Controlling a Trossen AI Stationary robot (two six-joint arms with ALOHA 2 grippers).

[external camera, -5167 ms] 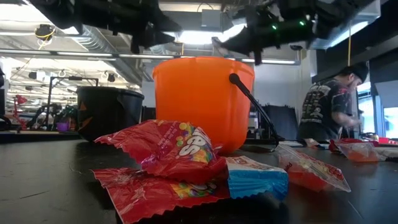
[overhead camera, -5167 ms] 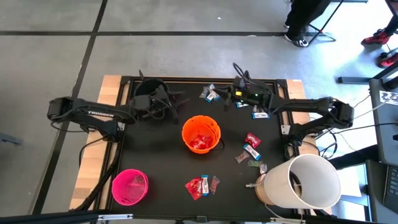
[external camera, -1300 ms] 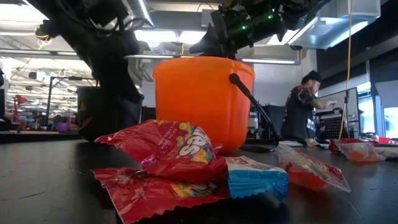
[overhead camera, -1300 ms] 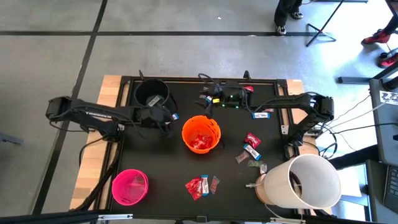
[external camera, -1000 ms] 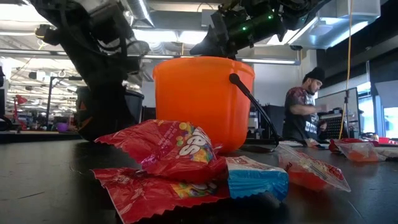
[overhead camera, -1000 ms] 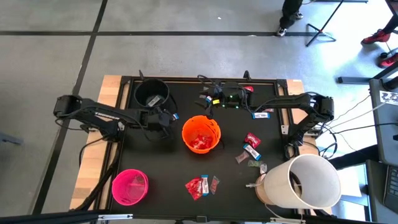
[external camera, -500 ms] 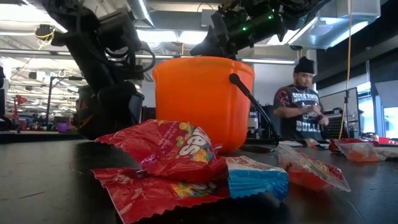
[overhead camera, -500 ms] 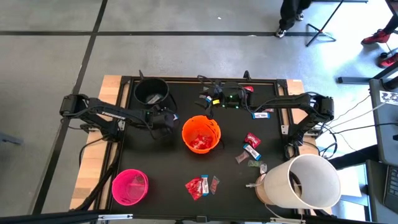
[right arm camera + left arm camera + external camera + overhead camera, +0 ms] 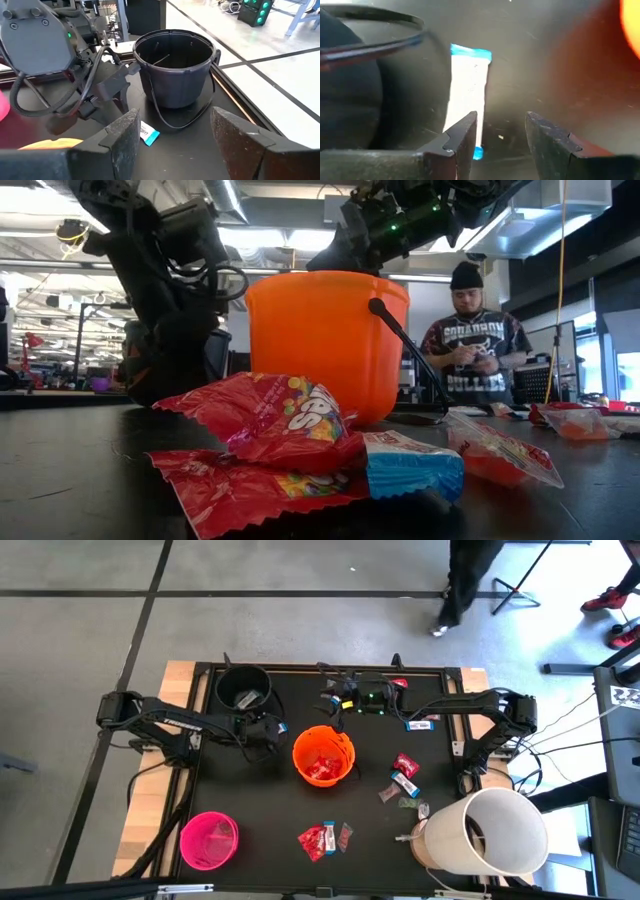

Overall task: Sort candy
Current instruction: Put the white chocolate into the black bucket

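Since half a second ago both arms are unchanged in place, while the person (image 9: 470,350) beyond the table's far edge is now turned toward the table.

On the black table (image 9: 250,790), the left gripper (image 9: 268,732) is held low between the black plastic bucket (image 9: 243,690) at the far left corner and the orange plastic bucket (image 9: 323,755) at the middle; its fingers (image 9: 462,137) are apart, with a blue-and-white candy bar (image 9: 465,85) lying flat on the surface just ahead of them, beside the black bucket. The right gripper (image 9: 338,702) is poised near the far edge above the orange bucket's far side, fingers (image 9: 122,132) apart and empty. Red candy packets (image 9: 270,420) are seen near the front edge, and more candy (image 9: 404,775) toward the right edge.
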